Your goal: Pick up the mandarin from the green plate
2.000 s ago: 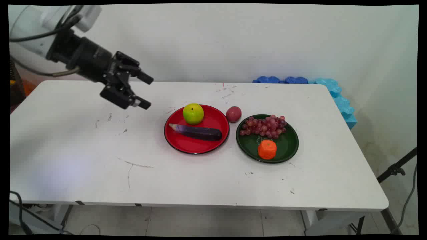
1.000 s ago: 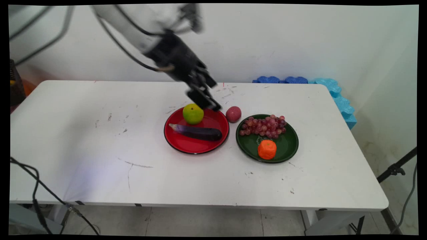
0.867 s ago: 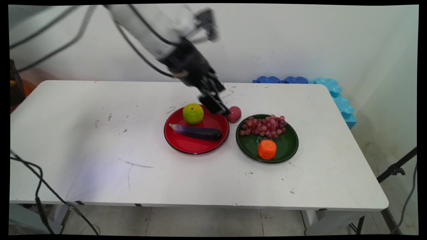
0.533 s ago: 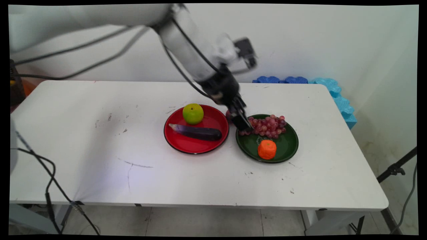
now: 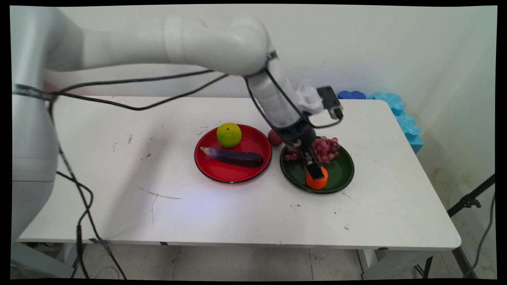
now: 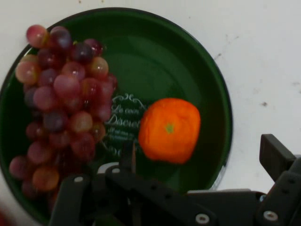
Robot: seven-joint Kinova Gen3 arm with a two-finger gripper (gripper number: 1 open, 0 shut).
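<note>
The gripper (image 5: pixel 315 173) is held over the orange (image 6: pixel 169 130) on the green plate (image 6: pixel 207 80), beside the grapes (image 6: pixel 61 103); the jaws are spread. The orange's stem end faces up.

Orange (image 5: pixel 317 181) and grapes (image 5: pixel 325 147) lie in plate (image 5: pixel 344 174).

The arm is hiding the right edge of the small red fruit (image 5: pixel 273 137) and the grapes' (image 5: pixel 327 145) middle part. The gripper (image 5: pixel 315 171) is covering the orange's (image 5: pixel 317 183) top. Blue foam (image 5: pixel 396 103) is sitting partly behind the table (image 5: pixel 119 178).
</note>
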